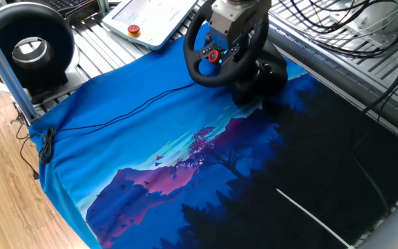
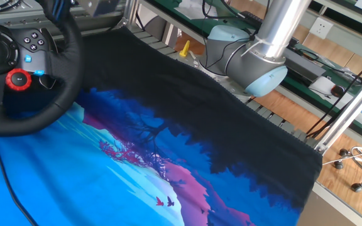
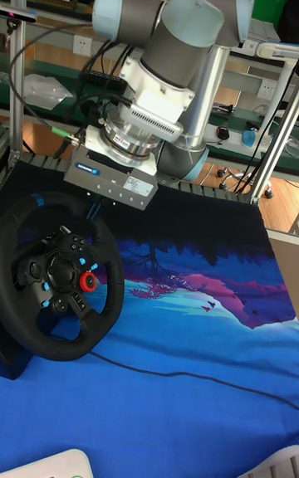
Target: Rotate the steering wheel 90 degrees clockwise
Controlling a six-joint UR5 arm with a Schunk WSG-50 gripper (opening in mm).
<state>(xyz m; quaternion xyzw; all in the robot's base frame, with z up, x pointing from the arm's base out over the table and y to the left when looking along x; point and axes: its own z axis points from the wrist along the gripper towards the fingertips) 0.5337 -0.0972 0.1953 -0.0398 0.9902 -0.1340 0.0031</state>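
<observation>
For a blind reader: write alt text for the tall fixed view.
A grey robot arm lowers its tool onto the top rim of a black steering wheel, which stands at the left on a blue landscape-print cloth.

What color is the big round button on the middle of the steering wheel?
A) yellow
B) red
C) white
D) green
B: the big round button on the hub of the steering wheel is bright red, and the tall fixed view shows the same red button.
</observation>
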